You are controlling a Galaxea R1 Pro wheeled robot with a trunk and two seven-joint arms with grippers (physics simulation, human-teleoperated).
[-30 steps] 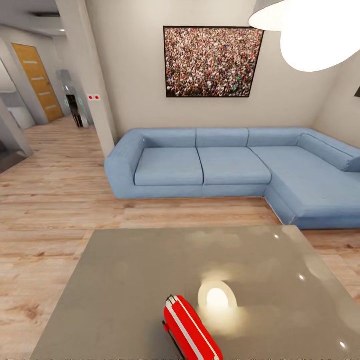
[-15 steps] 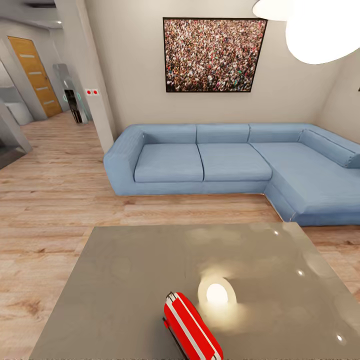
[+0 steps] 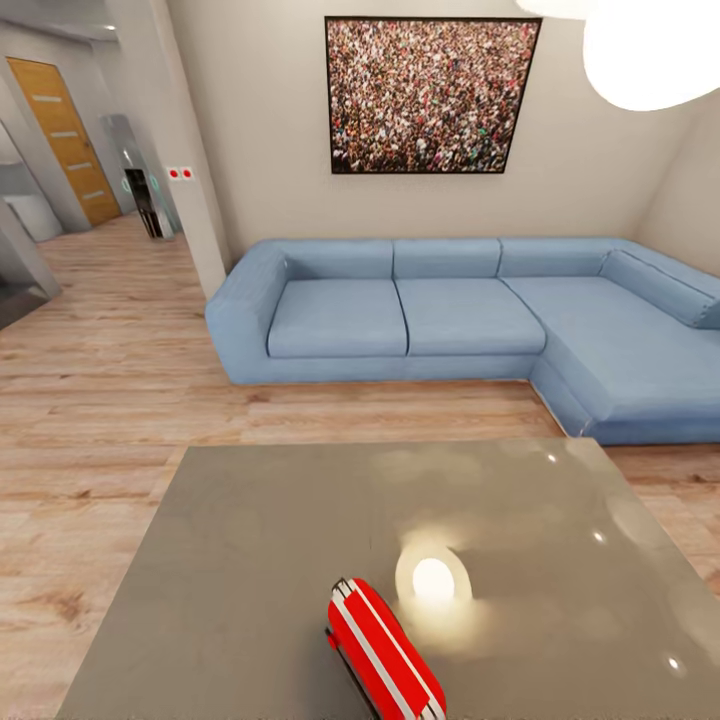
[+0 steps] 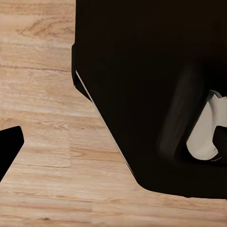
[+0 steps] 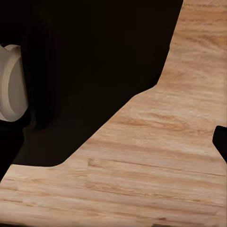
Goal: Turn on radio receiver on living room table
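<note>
The red radio receiver (image 3: 385, 650) with its white rim band stands on edge near the front of the glossy grey-taupe table (image 3: 250, 540), a thin dark wire handle at its left side. Nothing touches it. In the left wrist view one dark fingertip (image 4: 9, 146) shows at the frame edge over plank floor. In the right wrist view one dark fingertip (image 5: 221, 142) does the same. Each sits far out from the middle, so the jaws stand apart; the other finger shows at the opposite edge against the robot's body (image 4: 151, 94).
A blue corner sofa (image 3: 440, 320) stands beyond the table, under the crowd picture (image 3: 430, 95). A bright lamp (image 3: 650, 50) hangs at the upper right and reflects on the tabletop. Wood floor runs left past a pillar (image 3: 190, 150) towards a hallway with an orange door (image 3: 65, 140).
The whole head view has shifted slightly, so the camera moved: sofa and picture sit a little higher. The radio stays in place on the table.
</note>
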